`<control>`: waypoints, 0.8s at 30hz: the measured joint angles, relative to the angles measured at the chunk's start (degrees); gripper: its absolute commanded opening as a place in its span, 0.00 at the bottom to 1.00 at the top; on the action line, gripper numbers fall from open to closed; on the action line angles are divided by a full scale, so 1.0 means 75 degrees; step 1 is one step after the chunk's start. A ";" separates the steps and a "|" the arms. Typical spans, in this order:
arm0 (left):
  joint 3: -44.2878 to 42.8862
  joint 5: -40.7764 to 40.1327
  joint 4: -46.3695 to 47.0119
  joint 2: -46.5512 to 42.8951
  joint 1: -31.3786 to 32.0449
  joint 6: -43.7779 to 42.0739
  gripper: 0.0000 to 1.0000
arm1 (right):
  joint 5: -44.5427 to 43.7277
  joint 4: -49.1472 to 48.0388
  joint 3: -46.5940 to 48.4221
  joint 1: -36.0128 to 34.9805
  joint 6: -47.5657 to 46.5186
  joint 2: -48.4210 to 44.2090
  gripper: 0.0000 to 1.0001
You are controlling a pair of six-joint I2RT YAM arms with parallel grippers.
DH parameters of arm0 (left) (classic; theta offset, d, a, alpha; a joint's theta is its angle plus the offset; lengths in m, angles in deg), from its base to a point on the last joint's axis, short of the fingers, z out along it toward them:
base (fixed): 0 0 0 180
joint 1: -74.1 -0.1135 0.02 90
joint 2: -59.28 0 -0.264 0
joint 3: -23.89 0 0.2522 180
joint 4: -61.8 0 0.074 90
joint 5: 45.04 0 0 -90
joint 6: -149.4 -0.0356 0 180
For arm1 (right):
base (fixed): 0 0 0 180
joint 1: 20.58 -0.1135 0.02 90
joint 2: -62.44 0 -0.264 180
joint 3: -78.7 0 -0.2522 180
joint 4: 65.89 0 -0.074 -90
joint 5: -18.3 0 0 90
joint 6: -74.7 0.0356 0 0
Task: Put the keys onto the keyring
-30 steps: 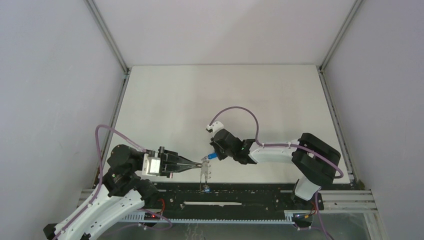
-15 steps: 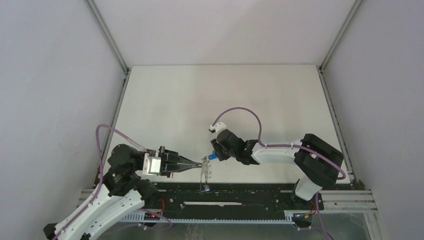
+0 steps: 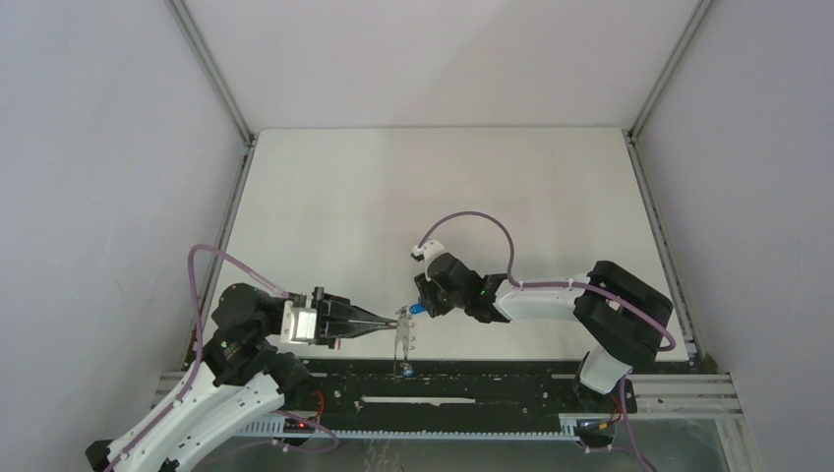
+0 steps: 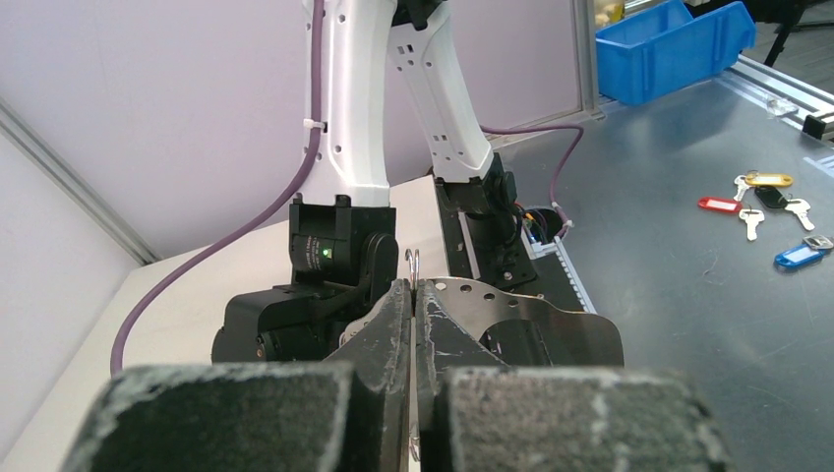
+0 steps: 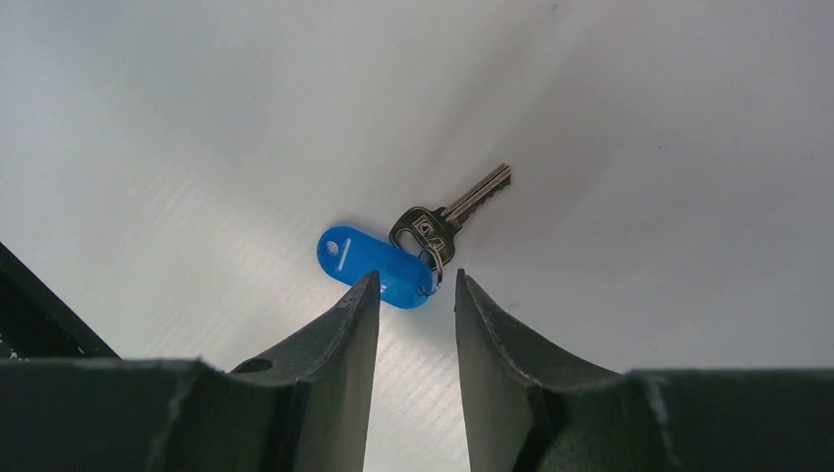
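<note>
A silver key [image 5: 447, 218] with a bright blue tag [image 5: 379, 264] lies flat on the white table, just past the tips of my right gripper [image 5: 415, 283]. That gripper is open and touches nothing; the tag [image 3: 419, 309] also shows from above beside the gripper [image 3: 423, 300]. My left gripper [image 4: 413, 287] is shut on the keyring, whose thin wire loop [image 4: 414, 264] pokes up between the fingertips. From above the keyring [image 3: 403, 339] hangs edge-on from the left gripper [image 3: 396, 320]. A small blue tag [image 3: 405, 372] sits at its near end.
A black rail [image 3: 472, 388] runs along the table's near edge under the keyring. The right arm [image 4: 344, 147] stands close in front of the left gripper. Off the table lie a blue bin [image 4: 669, 44] and several loose tagged keys [image 4: 767, 202].
My right gripper has opened, letting go of the blue-tagged key, which now lies on the table. The right wrist drew back slightly. The left gripper and keyring have not moved.
</note>
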 measured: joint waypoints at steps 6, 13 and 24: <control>0.0000 0.0055 0.0003 0.0000 0.0000 0.0000 0.00 | 0.0041 -0.0149 -0.0050 0.0082 0.0076 0.0012 0.40; 0.0000 0.0108 0.0003 0.0000 -0.0003 0.0000 0.00 | 0.0131 -0.0256 -0.0085 0.0125 0.0117 0.0131 0.36; 0.0000 0.0114 0.0003 0.0000 -0.0029 0.0000 0.00 | 0.0262 -0.0504 -0.0251 0.0239 0.0166 0.0187 0.21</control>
